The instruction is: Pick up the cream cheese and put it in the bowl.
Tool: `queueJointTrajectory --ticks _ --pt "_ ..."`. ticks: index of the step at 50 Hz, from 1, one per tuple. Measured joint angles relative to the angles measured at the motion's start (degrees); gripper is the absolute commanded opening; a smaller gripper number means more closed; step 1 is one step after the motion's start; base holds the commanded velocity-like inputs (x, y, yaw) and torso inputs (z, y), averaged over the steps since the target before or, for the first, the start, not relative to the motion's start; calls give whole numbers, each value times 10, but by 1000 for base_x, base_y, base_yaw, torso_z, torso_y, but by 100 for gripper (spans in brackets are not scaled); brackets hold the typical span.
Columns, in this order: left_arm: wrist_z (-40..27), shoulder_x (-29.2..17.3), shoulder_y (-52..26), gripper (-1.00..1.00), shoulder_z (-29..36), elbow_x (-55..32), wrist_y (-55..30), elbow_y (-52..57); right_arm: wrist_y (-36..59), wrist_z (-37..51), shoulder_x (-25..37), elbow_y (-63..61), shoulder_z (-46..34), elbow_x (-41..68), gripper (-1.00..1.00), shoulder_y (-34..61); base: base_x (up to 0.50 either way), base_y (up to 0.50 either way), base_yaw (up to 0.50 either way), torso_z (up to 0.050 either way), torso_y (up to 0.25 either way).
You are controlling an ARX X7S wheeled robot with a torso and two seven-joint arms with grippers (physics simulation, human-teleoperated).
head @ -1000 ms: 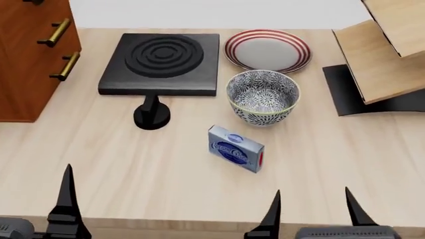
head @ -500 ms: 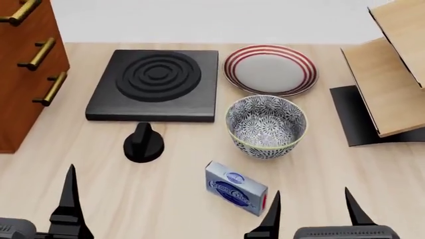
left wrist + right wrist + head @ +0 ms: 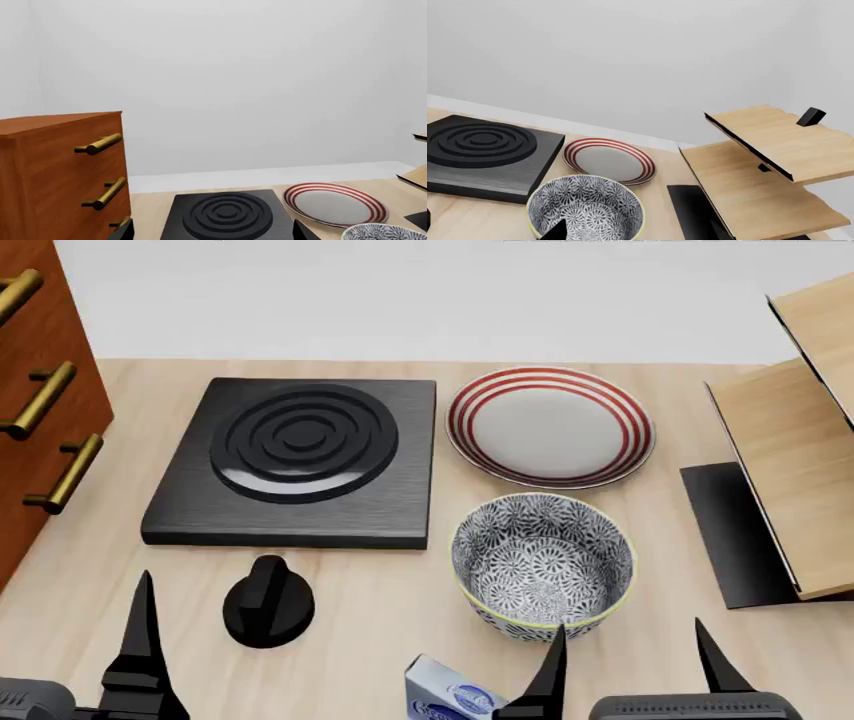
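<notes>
The cream cheese (image 3: 454, 697) lies on the wooden table (image 3: 360, 590) at the very near edge of the head view, just nearer than the bowl (image 3: 542, 563) and slightly to its left. Only its far corner shows; the rest is cut off by the frame and partly covered by a finger of the right gripper (image 3: 625, 665). Neither wrist view shows the box.

It looks like a small, flat carton, so it is probably light and fairly stiff, with smooth printed faces that could slip under a weak pinch. Its thin walls may dent if squeezed hard. The sensible hold is across the narrow width, on the long side faces near the middle, with the fingers coming down from above so the box stays level. Its exact angle on the table cannot be read from the small part in view.

The right gripper stands spread, its two dark fingers well apart and holding nothing. The left gripper (image 3: 209, 231) is empty too, its tips spread wide in its wrist view; the head view shows only one of its fingers (image 3: 139, 640).

The bowl is deep and wide-mouthed, wider than the box, so a release from just above the rim should work. Beyond it sit a red-ringed plate (image 3: 551, 426) and a black burner block (image 3: 298, 460).
</notes>
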Motion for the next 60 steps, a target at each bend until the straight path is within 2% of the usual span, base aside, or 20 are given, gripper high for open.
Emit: queueJointTrajectory --ticks 44,60 --pt "-20 -18 -1 100 12 -16 7 -3 1 19 14 2 -9 15 100 1 331 0 0 0 0" --pt "-28 -24 -2 100 16 -21 6 -1 7 27 18 2 -12 18 100 2 118 0 0 0 0"
